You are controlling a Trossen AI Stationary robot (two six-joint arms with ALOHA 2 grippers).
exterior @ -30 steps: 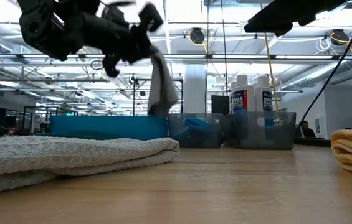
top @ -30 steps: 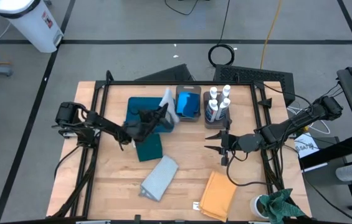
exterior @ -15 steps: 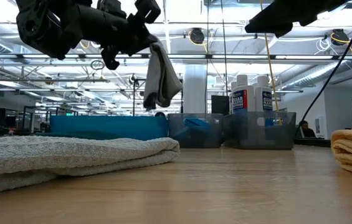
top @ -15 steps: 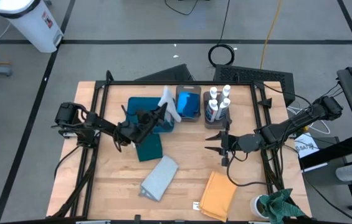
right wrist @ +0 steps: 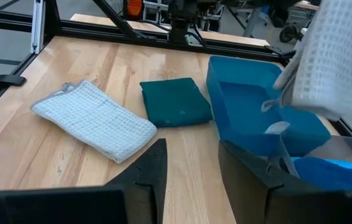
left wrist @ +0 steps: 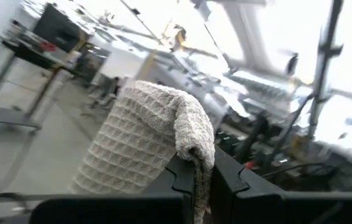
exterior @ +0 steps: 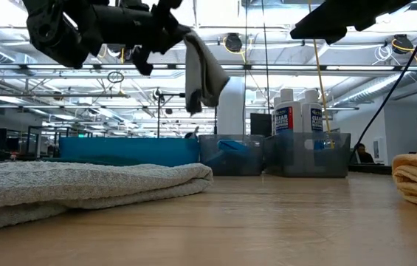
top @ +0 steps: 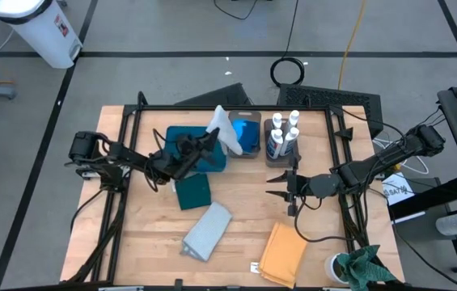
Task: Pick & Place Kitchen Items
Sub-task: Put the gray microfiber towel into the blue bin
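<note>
Holding a pale grey cloth (top: 225,131) up in the air: left hand (top: 209,141) is pinched tight on one edge of it, cloth hanging loose off the fingers (left wrist: 185,177). From above it sits over the far right corner of the teal tray (top: 181,139), next to the bin holding blue sponges (top: 245,133). Low view puts the cloth (exterior: 202,68) well clear of the worktop (top: 244,206), above tray and bin height. Left wrist view shows the waffle-weave fabric (left wrist: 144,146) draped over the closed fingertips.

Right hand (top: 279,185) hovers over the worktop's right-centre, just in front of the bottle bin (top: 281,145), fingers (right wrist: 144,171) spread apart, nothing between them.

White bottles with blue labels (top: 283,132) stand upright in that bin; low view shows them (exterior: 297,111) poking above its rim.

On the worktop:
- dark teal cloth (top: 192,192), folded, just in front of the tray
- second pale grey cloth (top: 208,230), folded, near the front, centre
- mustard yellow cloth (top: 282,253), folded, front right
- green rag (top: 364,267) off the front right corner, in a white cup

Right wrist view has the teal cloth (right wrist: 176,101) and grey cloth (right wrist: 95,119) lying flat side by side, their near corners touching.
</note>
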